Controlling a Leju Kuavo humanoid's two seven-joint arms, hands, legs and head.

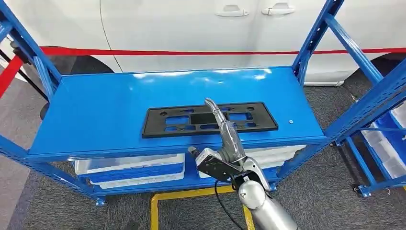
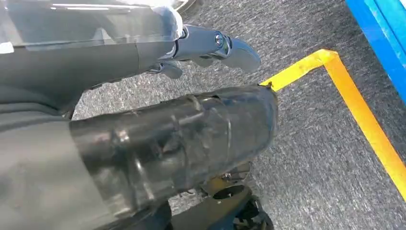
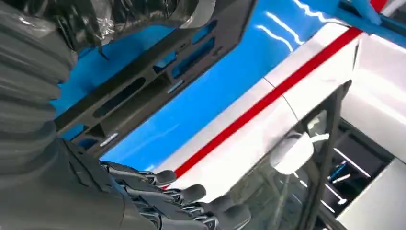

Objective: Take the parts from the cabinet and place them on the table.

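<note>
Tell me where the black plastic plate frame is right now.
In the head view, the black frame lies flat on the blue shelf top, near its front edge and right of centre, with the right hand reaching over its middle.

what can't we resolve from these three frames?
- Head view: the right hand covers part of the black plate's near edge; contact can't be judged.
- Head view: the shelf hides what's in the white bins.
- Left wrist view: the left hand is partly covered; its grip is unclear.

Left hand hanging over grey carpet, yellow floor tape, blue edge, perhaps the cabinet
</note>
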